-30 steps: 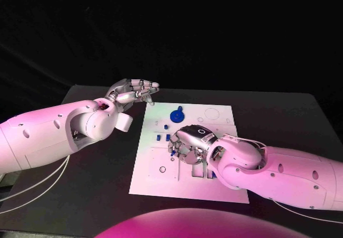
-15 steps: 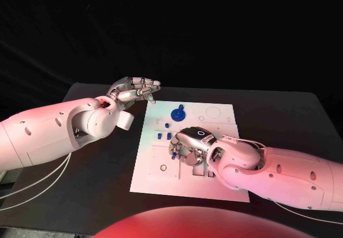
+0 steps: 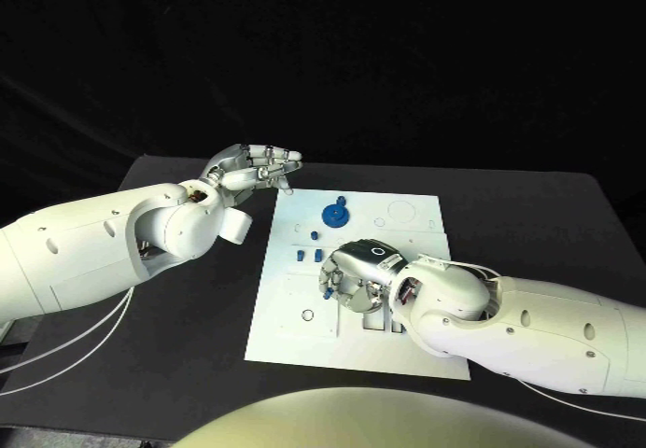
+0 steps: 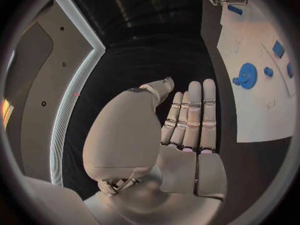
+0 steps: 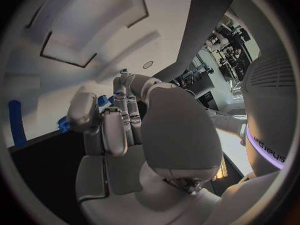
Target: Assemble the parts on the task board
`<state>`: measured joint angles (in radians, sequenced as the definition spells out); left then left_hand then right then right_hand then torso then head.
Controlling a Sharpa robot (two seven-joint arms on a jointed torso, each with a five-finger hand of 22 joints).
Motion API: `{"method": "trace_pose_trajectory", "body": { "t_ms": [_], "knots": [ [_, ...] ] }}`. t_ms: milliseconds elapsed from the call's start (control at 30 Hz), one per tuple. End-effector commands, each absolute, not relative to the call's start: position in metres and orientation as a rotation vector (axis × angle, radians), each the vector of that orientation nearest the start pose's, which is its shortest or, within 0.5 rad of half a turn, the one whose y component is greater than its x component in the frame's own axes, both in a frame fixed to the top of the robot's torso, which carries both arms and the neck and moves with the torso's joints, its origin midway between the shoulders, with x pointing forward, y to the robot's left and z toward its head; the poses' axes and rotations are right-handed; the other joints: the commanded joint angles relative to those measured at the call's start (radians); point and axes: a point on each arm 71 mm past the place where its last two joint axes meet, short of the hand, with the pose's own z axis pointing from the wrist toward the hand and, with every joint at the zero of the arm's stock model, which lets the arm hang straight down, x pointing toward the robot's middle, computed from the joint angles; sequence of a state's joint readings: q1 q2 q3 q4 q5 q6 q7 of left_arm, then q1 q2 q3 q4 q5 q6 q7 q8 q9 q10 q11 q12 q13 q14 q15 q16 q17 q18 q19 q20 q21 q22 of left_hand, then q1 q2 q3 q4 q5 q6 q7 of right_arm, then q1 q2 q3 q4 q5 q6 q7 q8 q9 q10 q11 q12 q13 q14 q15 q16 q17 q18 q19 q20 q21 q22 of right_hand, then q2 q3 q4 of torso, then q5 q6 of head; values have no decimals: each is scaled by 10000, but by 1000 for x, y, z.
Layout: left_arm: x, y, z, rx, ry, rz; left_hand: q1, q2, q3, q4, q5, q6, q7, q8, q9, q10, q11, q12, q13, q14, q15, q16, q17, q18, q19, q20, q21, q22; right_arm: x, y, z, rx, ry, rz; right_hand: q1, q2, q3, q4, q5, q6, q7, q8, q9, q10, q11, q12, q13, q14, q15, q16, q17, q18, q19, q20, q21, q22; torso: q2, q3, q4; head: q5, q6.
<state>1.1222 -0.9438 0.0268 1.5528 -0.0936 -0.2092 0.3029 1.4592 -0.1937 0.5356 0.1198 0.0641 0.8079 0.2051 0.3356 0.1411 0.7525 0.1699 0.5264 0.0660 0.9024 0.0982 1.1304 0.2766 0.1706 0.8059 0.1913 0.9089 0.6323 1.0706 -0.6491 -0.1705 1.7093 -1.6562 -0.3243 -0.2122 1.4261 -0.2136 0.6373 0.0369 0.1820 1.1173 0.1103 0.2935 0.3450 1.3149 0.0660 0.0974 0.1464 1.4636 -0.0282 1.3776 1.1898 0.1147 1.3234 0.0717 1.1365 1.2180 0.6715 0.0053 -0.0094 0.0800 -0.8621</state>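
The white task board (image 3: pixel 289 336) lies in the middle of the table. My right hand (image 3: pixel 357 273) hovers low over its centre with the fingers curled down. The thumb and a finger pinch a small blue part (image 5: pixel 103 101). A round blue part (image 3: pixel 334 217) sits in the board's far half, also visible in the left wrist view as the round blue part (image 4: pixel 247 76). Two small blue pegs (image 3: pixel 299 254) stand just left of my right hand. My left hand (image 3: pixel 253 170) floats above the board's far left corner, holding nothing, its fingers (image 4: pixel 190 120) straight and side by side.
Rectangular recesses (image 5: pixel 94 25) are cut into the board (image 5: pixel 37 95) on the near side of the right hand. Another blue peg (image 5: pixel 15 127) lies near the board's edge. Black table (image 3: pixel 175 355) surrounds the board on all sides.
My right hand has sunk slightly toward the board's near side, still curled over the same spot. The left hand has stayed where it was.
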Motion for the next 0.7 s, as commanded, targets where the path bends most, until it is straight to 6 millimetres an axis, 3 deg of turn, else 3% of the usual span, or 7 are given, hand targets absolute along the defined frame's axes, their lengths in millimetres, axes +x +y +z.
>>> {"method": "trace_pose_trajectory", "body": {
  "t_ms": [33, 700],
  "knots": [
    [475, 243, -191, -11119, 15269, -15353, -20, -90, 11, -55, -11, -1, 212, 40, -12, -47, 2, -17, -8, 4, -21, -58, -9, 131, 49, -5, -33, -16, 373, -59, -258, -4926, 17648, 8585, -41, 72, 25, -22, 31, 12, 58, 56, -5, 287, -242, 20, -11, 410, -59, 59, -12, -108, -43, -23, 1, -14, 3, 2, 5, -3, -3],
    [475, 243, -191, -11129, 15325, -15365, -23, -91, 9, -56, -11, -5, 212, 39, -13, -53, 3, -18, -8, 5, -20, -61, -12, 130, 49, -5, -37, -18, 370, -52, -263, -5444, 17959, 8035, -95, 83, 50, -74, 25, -12, 66, 59, 31, 285, -237, 1, 10, 412, -52, 79, 4, -102, -60, -17, -18, -16, -3, -4, 5, 12, 14]
  ]
}}
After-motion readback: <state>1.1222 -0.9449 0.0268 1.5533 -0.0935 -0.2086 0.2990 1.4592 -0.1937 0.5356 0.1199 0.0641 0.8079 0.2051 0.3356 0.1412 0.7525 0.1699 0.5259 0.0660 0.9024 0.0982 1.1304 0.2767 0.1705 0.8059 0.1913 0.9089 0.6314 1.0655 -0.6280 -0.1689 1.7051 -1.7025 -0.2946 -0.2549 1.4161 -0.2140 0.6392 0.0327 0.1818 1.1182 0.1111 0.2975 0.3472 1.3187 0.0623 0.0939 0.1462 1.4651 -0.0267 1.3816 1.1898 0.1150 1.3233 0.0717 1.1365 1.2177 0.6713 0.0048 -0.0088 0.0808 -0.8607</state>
